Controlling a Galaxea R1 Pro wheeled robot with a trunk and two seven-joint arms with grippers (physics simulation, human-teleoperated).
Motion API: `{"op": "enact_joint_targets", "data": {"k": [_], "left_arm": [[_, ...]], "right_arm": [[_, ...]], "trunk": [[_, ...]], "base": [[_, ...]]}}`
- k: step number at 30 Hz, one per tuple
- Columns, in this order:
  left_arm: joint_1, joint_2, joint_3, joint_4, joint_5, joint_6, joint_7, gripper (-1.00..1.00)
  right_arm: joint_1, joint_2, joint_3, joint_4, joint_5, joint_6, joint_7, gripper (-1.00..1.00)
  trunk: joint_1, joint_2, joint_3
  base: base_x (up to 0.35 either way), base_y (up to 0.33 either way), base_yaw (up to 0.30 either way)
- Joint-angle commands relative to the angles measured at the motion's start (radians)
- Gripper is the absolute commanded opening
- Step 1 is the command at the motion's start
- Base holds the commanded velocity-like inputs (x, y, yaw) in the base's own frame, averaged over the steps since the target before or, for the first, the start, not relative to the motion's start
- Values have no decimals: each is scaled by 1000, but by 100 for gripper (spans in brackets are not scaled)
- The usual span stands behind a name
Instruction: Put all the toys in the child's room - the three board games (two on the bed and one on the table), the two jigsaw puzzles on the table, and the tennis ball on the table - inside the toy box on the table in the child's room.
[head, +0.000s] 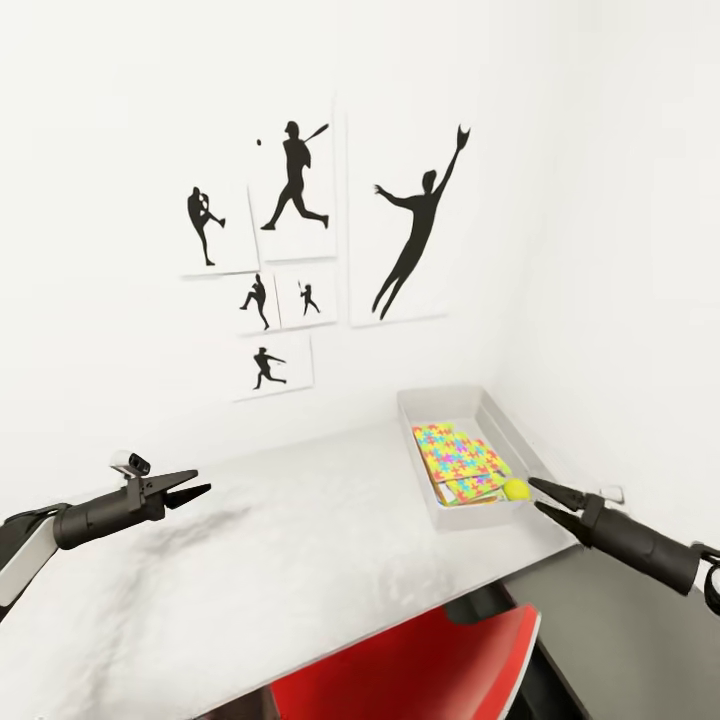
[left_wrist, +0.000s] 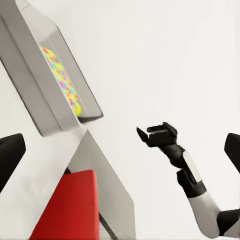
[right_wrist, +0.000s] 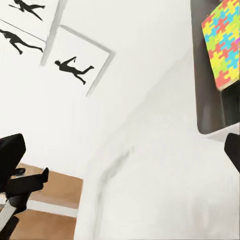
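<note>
Left gripper (head: 195, 489) hovers over the table (head: 300, 560), parted, empty; right gripper (head: 540, 496) parted, empty, beside the toy box (head: 470, 400).

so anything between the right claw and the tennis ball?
Nothing visible. In the head view the right claw, open, sits just right of the tennis ball, which lies in the toy box beside the jigsaw puzzles.
</note>
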Motion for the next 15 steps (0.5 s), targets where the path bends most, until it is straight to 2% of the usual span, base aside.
{"op": "enact_joint_targets", "data": {"k": [1, 3, 6, 9, 15], "left_arm": [[-1, 1, -4, 0, 7, 9, -1, 100], [-1, 2, -4, 0, 8, 9, -1, 100], [-1, 1, -4, 0, 8, 9, -1, 100], [-1, 0, -6, -3, 8, 9, -1, 100], [-1, 0, -5, -3, 8, 9, -1, 100]], "right_arm": [[18, 7, -3, -4, 2, -22, 37, 100], [51, 21, -3, -3, 3, -82, 72, 100], [69, 31, -3, 1, 4, -126, 90, 100], [80, 27, -13, 2, 4, -142, 109, 100], [83, 31, -28, 3, 4, -152, 137, 100]], "trunk": [[0, -2, -1], [0, -2, 2], [0, -2, 6], [0, -2, 9], [0, -2, 10]], "base": [[-237, 92, -187], [-262, 100, -194], [-279, 106, -199], [-288, 109, -157], [-290, 79, -28]]}}
